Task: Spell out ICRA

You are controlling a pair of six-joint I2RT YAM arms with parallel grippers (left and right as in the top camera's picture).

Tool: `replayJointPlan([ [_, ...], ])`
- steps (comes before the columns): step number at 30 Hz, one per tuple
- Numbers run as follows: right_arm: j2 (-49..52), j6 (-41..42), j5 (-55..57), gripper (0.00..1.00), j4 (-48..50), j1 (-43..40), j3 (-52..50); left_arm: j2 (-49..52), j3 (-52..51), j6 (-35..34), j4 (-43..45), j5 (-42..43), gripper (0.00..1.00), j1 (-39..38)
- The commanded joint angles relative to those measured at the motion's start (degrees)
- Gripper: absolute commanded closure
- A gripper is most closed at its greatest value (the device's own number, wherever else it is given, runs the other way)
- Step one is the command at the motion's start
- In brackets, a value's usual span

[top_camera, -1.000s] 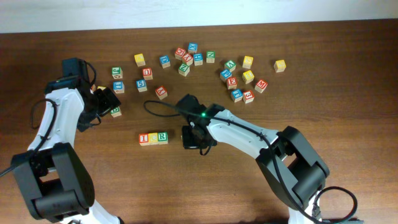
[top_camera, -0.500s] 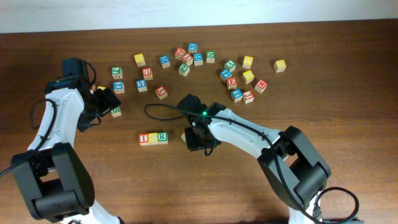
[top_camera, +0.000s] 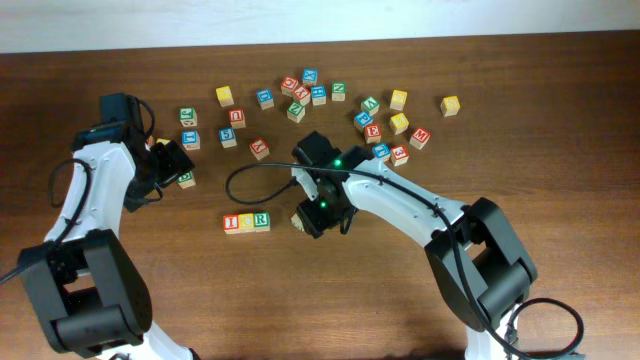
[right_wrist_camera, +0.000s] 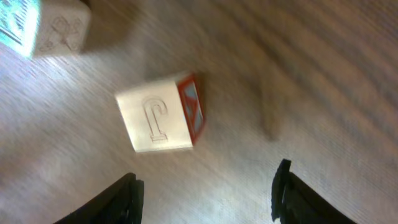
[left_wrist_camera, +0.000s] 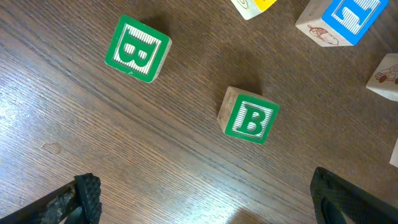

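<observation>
Right gripper point(right_wrist_camera: 205, 196): stands with jaws parted, grips nothing. Has the red A cube point(right_wrist_camera: 163, 115) lying free on the table point(right_wrist_camera: 323, 74), just ahead of the jaws and off-centre toward one finger, tipped so the A faces sideways. Shows the I-C-R row point(top_camera: 246, 222) beyond that cube from the jaws, near it but apart. Left gripper point(left_wrist_camera: 204, 186): gapes wide and empty, with two green B cubes point(left_wrist_camera: 249, 116) ahead of the jaws, untouched.

Brown wooden table point(top_camera: 194, 314), green B cube point(left_wrist_camera: 137, 48), second green B cube point(left_wrist_camera: 250, 116) nearby.
</observation>
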Motion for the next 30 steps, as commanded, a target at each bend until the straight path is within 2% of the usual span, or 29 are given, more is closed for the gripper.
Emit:
replayJointPlan([
  [1, 0.2, -2.3, -1.7, 0.41, 2.4, 1.2, 1.0, 0.2, 0.5, 0.3, 0.0, 0.0, 0.01, -0.1],
  [14, 3.3, -2.3, 4.4, 0.42, 6.2, 4.9, 0.8, 0.2, 0.5, 0.3, -0.1, 0.0, 0.01, -0.1],
  [17, 3.3, -2.2, 8.5, 0.55, 6.1, 4.9, 0.8, 0.2, 0.5, 0.3, 0.0, 0.0, 0.01, -0.1],
  [22, 3.3, -1.8, 10.8, 0.62, 6.4, 4.9, 0.8, 0.2, 0.5, 0.3, 0.0, 0.0, 0.01, -0.1],
  [27, 3.3, 1.0, 14.1, 0.67, 6.0, 4.9, 0.8, 0.2, 0.5, 0.3, 0.0, 0.0, 0.01, -0.1],
  [30, 3.3, 6.4, 19.6, 0.67, 5.2, 4.9, 0.8, 0.2, 0.5, 0.3, -0.1, 0.0, 0.01, -0.1],
])
